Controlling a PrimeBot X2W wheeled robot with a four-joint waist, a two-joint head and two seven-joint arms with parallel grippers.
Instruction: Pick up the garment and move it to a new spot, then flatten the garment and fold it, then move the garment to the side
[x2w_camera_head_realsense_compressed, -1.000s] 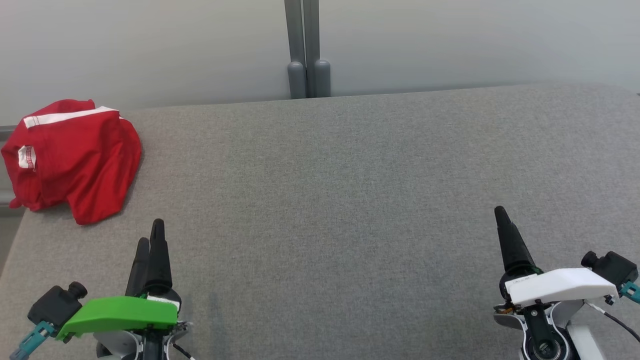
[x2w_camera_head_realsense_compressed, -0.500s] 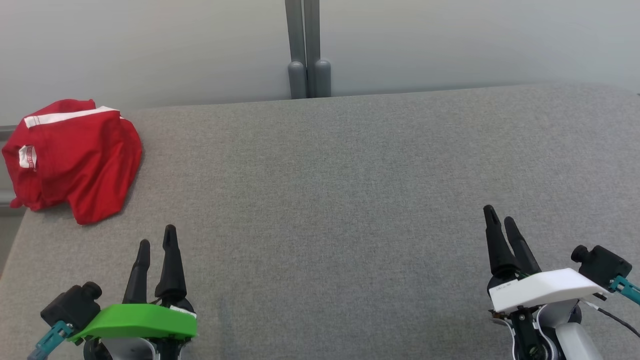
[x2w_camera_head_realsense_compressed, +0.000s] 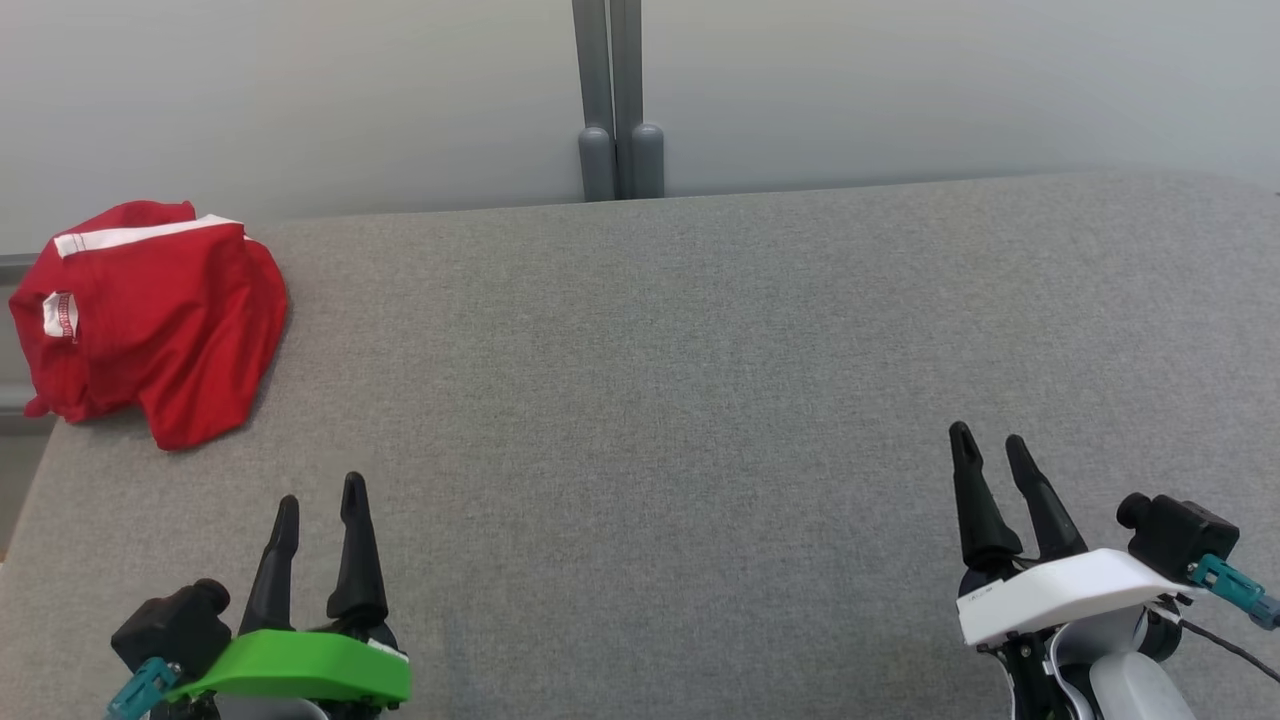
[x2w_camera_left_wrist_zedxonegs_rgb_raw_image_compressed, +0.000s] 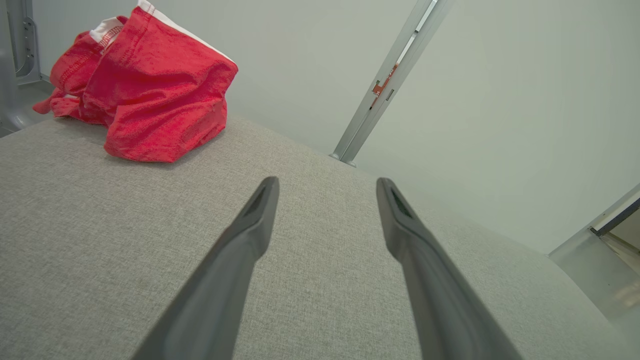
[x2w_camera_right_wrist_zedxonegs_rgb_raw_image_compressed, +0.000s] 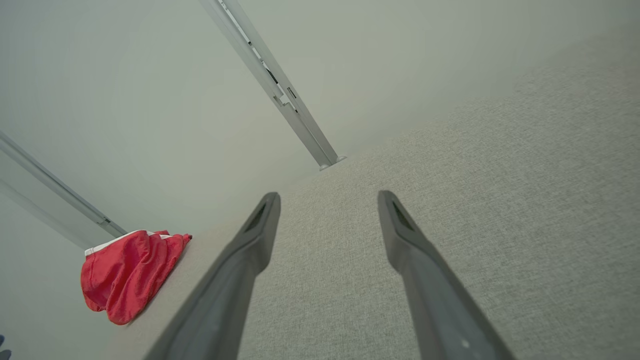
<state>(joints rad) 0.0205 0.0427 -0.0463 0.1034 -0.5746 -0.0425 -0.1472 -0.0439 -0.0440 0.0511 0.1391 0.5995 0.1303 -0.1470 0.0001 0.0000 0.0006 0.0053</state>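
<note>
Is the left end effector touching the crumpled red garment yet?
Apart. The head view shows bare grey fabric surface between the left end effector and the crumpled red cloth garment.

- One red garment (x2w_camera_head_realsense_compressed: 150, 320), at ten o'clock on the surface.
- One grey padded surface (x2w_camera_head_realsense_compressed: 650, 350).
- Two grippers: left gripper (x2w_camera_head_realsense_compressed: 320, 490) at seven o'clock, right gripper (x2w_camera_head_realsense_compressed: 990, 435) at five o'clock.
- Four dark fingers (x2w_camera_head_realsense_compressed: 357, 560), two per gripper.
- One grey post (x2w_camera_head_realsense_compressed: 620, 100) at twelve o'clock.
</note>
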